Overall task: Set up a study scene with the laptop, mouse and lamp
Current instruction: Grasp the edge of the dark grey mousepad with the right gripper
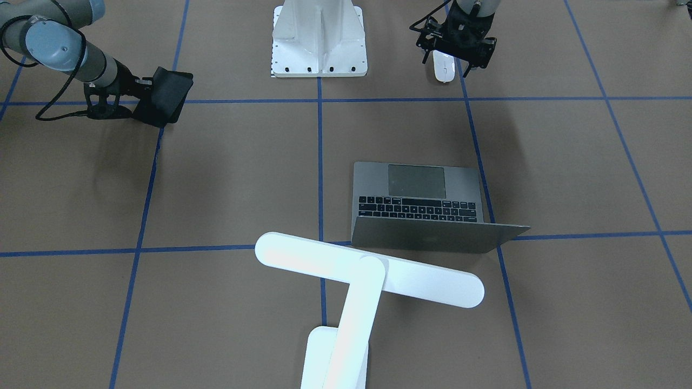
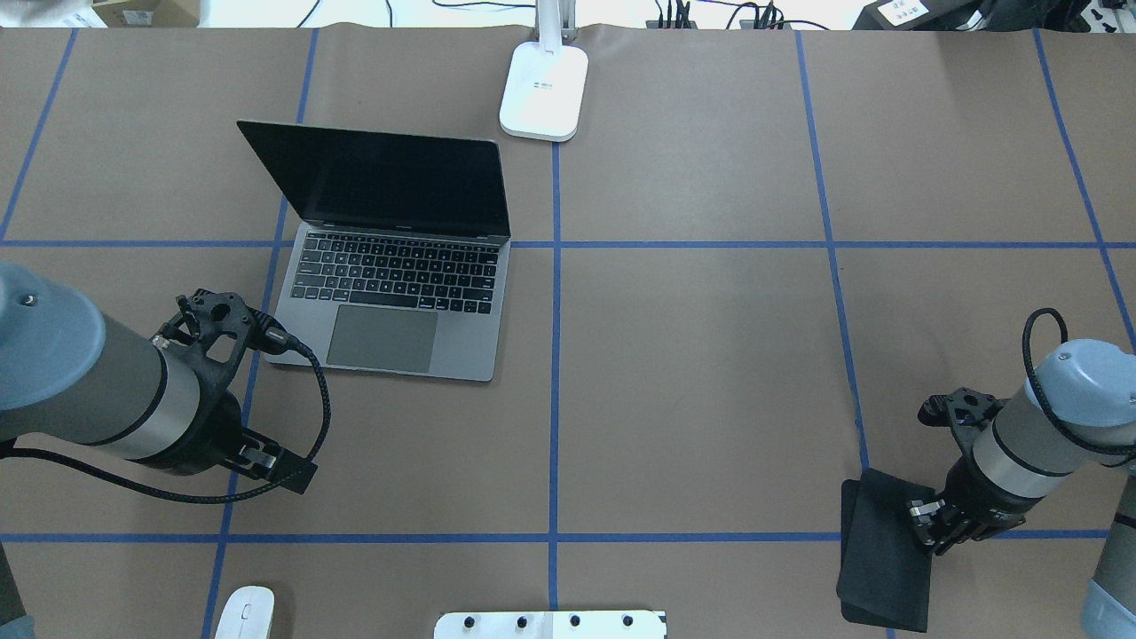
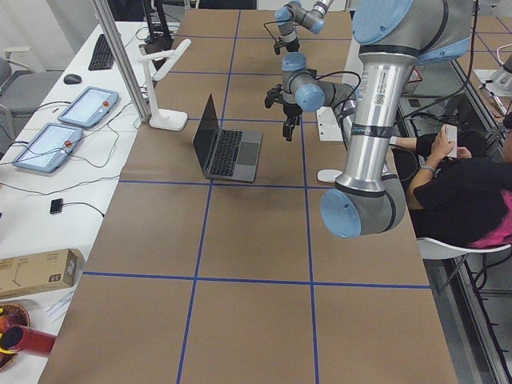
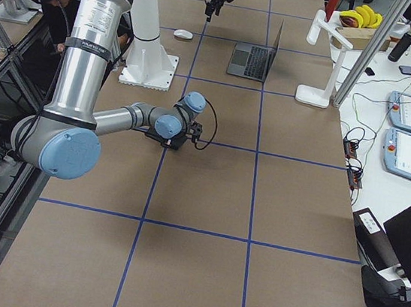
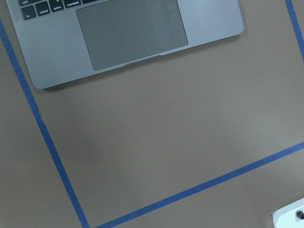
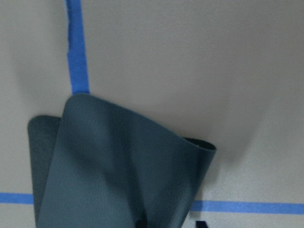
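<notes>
Right arm reaches low, its right gripper [image 2: 921, 524] clamped on the black pad [image 2: 883, 559], lifting one edge. Left gripper [image 1: 454, 54] hangs pointing down above the mouse [image 1: 444, 70]; its jaws are wide apart.

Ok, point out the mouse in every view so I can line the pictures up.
Exterior front-facing: mouse at top right, right of the white pedestal.
Overhead exterior: bottom left edge, left of the pedestal.
Exterior left: slightly right of centre.
Exterior right: top left, beyond the pedestal.
Left wrist-mounted: not in it; only a pedestal corner shows.
Right wrist-mounted: not in it.
Shared landmark: the white pedestal.
</notes>
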